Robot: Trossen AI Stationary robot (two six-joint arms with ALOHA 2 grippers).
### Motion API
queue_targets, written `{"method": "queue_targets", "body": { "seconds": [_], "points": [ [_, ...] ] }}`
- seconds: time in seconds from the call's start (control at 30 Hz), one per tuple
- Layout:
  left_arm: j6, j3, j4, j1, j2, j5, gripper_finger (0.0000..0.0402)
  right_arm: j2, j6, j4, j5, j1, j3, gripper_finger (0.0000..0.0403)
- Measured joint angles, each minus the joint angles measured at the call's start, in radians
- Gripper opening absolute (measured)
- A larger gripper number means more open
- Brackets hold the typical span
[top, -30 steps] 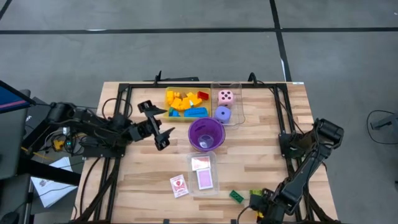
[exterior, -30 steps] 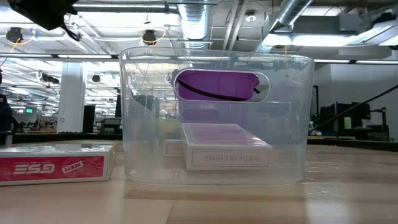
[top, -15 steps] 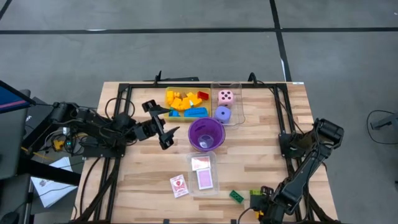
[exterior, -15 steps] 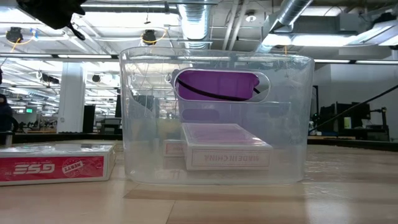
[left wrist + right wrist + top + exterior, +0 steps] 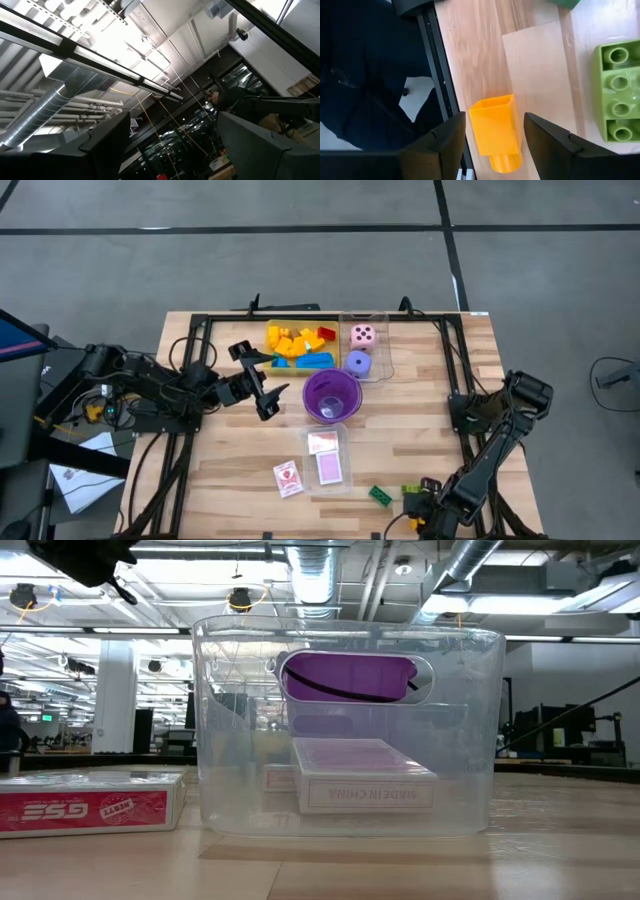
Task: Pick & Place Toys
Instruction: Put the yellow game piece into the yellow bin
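My right gripper hangs over the table's near right corner, part open over an orange brick that lies on the wood. A light green brick lies beside it, and a dark green brick lies a little to the left. My left gripper is open and empty, raised left of the purple cup and tipped upward. More bricks fill the yellow tray, and a pink die and a purple die sit in a clear tray. Two card packs lie in a clear bin, another on the table. My right gripper has one finger on each long side of the orange brick, with a gap on either side. The fingers come steeply from above and lie along its sides. The brick lies flat on the table close to the near edge.
A black frame rail runs along the table's edge just beside the orange brick. The clear bin fills the low view, with the red card pack to one side. The dark green brick lies between the bin and the right gripper.
My left gripper has shifted a little toward the purple cup, still open and tipped upward. Nothing on the table has moved.
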Motion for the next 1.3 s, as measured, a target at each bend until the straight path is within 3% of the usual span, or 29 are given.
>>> {"method": "queue_targets", "body": {
  "seconds": [0.7, 1.03, 1.3],
  "points": [
    [0.000, 0.000, -0.003, 0.000, 0.000, 0.000, 0.0296, 0.002, -0.041, 0.034, 0.038, 0.026, 0.000, 0.0197],
    [0.000, 0.000, -0.003, 0.000, 0.000, 0.000, 0.0296, 0.002, -0.043, -0.034, 0.038, 0.024, 0.000, 0.0264],
    [0.000, 0.000, -0.003, 0.000, 0.000, 0.000, 0.0296, 0.002, -0.057, 0.004, 0.033, 0.033, 0.000, 0.0271]
  ]
}}
